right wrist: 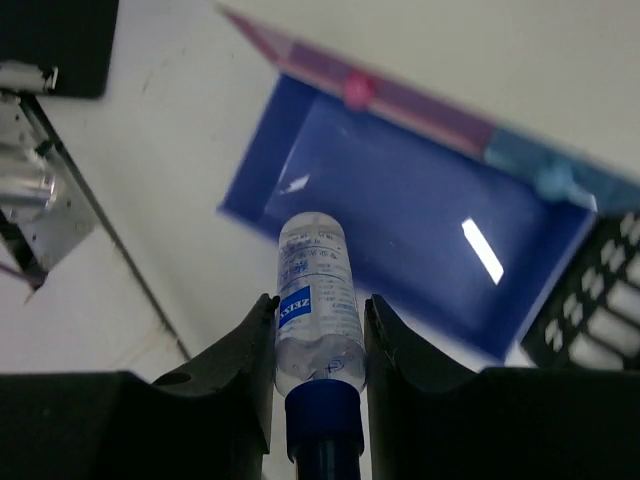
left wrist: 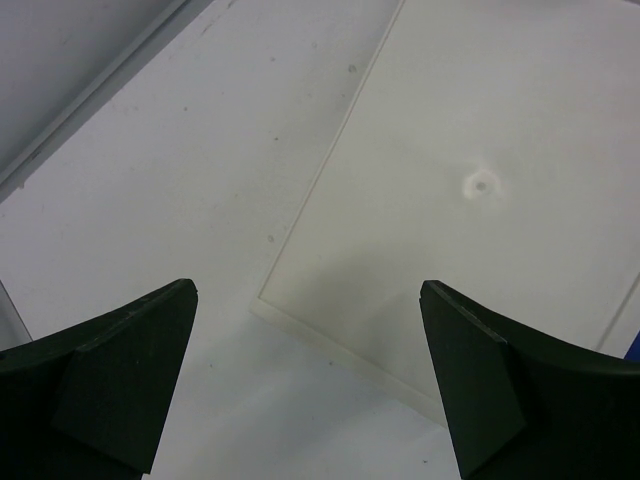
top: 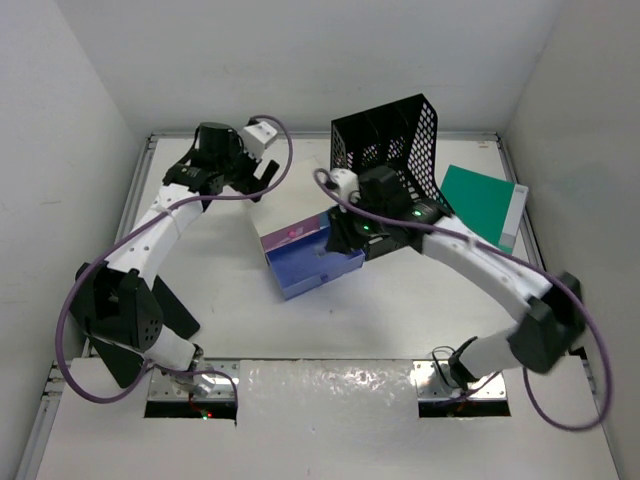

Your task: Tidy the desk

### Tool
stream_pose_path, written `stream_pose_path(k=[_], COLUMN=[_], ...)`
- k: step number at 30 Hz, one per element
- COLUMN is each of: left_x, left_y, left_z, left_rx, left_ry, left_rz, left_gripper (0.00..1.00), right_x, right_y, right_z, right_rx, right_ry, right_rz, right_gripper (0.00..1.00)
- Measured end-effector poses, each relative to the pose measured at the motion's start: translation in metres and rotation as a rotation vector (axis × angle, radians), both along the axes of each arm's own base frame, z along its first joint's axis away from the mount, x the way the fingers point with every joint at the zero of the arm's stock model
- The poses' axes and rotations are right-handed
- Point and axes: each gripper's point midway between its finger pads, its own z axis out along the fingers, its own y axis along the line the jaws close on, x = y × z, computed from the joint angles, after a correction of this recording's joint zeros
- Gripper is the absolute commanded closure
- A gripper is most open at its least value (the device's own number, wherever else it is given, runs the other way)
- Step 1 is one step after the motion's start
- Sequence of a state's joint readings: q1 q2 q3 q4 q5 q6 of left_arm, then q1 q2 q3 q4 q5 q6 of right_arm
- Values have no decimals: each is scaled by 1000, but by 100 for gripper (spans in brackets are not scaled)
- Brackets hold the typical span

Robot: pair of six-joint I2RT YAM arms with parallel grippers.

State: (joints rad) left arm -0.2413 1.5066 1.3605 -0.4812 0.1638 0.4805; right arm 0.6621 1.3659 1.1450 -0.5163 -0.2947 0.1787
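Observation:
The white desk (top: 400, 320) carries a small cream-topped drawer box (top: 272, 216) at its middle. The box's blue drawer (top: 312, 268) is pulled open; in the right wrist view the open blue drawer (right wrist: 400, 200) lies below my fingers, beside a pink drawer front (right wrist: 350, 85). My right gripper (top: 343, 238) hovers over that drawer. In its wrist view the right gripper (right wrist: 320, 300) is shut on a small clear spray bottle (right wrist: 312, 270) with a blue cap and a blue label. My left gripper (top: 264, 168) is open and empty at the far left; in the left wrist view the left gripper (left wrist: 308, 292) hangs over the box's cream top (left wrist: 480, 200).
A black mesh file organizer (top: 390, 140) stands at the back, just behind the right gripper; its mesh shows in the right wrist view (right wrist: 600, 300). A green book (top: 482, 202) lies at the back right. Metal rails (top: 140, 180) edge the desk.

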Motion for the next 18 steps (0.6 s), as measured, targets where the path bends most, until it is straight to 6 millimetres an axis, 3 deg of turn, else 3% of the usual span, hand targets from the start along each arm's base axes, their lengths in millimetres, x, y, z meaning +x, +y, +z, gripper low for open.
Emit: stream_pose_path(k=[2,4,9,12,15,18], left_x=[0,1,0,-1,0,0], left_y=[2,5,13,17,17,17], left_z=[-1,-1,-9,-11,-11,-12], left_rx=[6,13,35,44,47,47], left_ry=[3,1,16,20,18,21], left_rz=[11,21,43,49,46,42], left_gripper=[7,7,7,7,7,7], right_x=[24,36,37,30,25,24], right_y=[30,51,75,84,88,86], right_z=[-7,-28,-84,-99,-105,-112], right_rx=[23,26,-12,-15,-6,-15], right_ry=[-11,9,50,45,18,-8], right_rz=[59,124,259,337,397,428], right_gripper=[100,100,99,87,66,52])
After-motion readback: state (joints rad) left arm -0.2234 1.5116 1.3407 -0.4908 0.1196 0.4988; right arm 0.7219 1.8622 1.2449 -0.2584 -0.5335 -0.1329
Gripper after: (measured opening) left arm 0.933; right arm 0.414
